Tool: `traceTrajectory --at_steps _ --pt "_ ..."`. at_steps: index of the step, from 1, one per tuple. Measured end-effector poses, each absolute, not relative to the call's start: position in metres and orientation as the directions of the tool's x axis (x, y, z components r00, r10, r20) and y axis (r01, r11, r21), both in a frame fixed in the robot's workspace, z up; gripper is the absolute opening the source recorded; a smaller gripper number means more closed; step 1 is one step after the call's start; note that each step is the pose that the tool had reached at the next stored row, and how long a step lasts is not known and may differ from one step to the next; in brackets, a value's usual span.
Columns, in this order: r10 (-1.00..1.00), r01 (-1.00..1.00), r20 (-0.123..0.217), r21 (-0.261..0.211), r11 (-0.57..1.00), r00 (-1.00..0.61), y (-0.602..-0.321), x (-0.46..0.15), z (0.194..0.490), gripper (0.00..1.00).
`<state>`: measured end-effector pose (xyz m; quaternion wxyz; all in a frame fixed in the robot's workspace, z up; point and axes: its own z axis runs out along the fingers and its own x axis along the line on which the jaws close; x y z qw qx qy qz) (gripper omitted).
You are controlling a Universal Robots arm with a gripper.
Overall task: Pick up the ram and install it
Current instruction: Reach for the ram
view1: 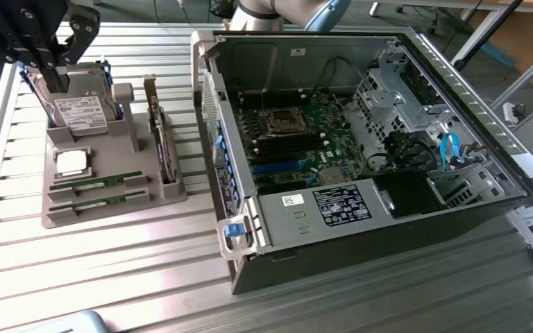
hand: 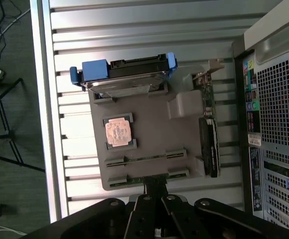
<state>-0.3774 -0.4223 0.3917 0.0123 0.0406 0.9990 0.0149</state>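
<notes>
Above grey moulded tray (view1: 109, 216) — black fingers (hand: 155, 188) closed | thin green ram sticks (view1: 95, 182) lie slotted

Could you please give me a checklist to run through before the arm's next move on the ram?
1. Ram sticks seated in the grey holder: ok, both lie in their slots.
2. End effector free of any load: ok, it holds nothing.
3. End effector open for a grasp: not ok, it is shut.
4. End effector down at the ram: not ok, it hangs above the holder.
5. Computer case open, motherboard exposed: ok.
6. Free memory slot on the motherboard: ok.
</notes>
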Motion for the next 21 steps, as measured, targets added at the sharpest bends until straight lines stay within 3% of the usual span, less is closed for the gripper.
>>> traceTrajectory --at_steps 21 --pt "0.081 0.081 -0.024 0.029 0.996 -0.996 -0.437 -0.377 0.391 0.1"
